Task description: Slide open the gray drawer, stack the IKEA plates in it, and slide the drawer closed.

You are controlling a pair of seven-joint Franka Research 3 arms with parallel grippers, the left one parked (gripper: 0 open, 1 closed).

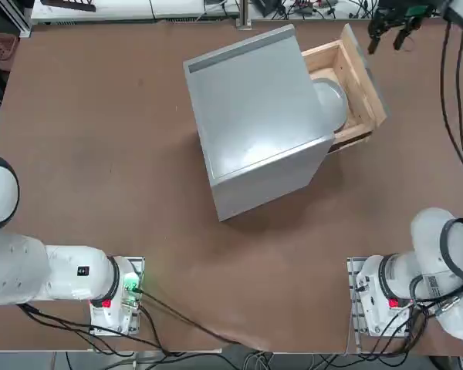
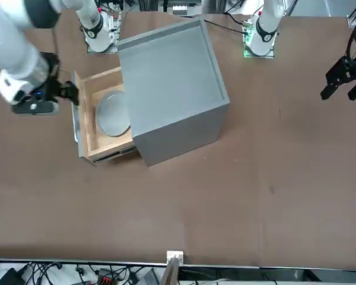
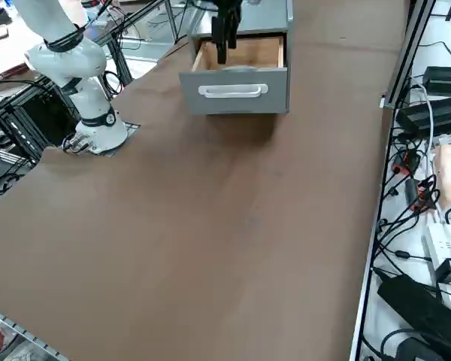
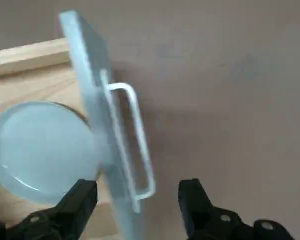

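Note:
The gray drawer (image 1: 355, 85) stands slid out of the gray cabinet (image 1: 255, 123) toward the far right; its wooden sides and gray front panel (image 3: 237, 90) show. A pale round plate (image 1: 332, 100) lies inside it, partly under the cabinet's edge, and is also visible in the front view (image 2: 113, 116) and the wrist view (image 4: 40, 145). I cannot make out a second plate apart from it. My right gripper (image 1: 387, 42) hovers above the drawer's front, open and empty. In the wrist view the gripper (image 4: 140, 197) is clear of the front panel, with the white handle (image 4: 135, 145) below its fingers.
The brown table (image 1: 100, 154) stretches around the cabinet. Cables and power strips (image 3: 436, 248) run along the table's far edge. The right arm's base (image 1: 401, 293) sits at the near right.

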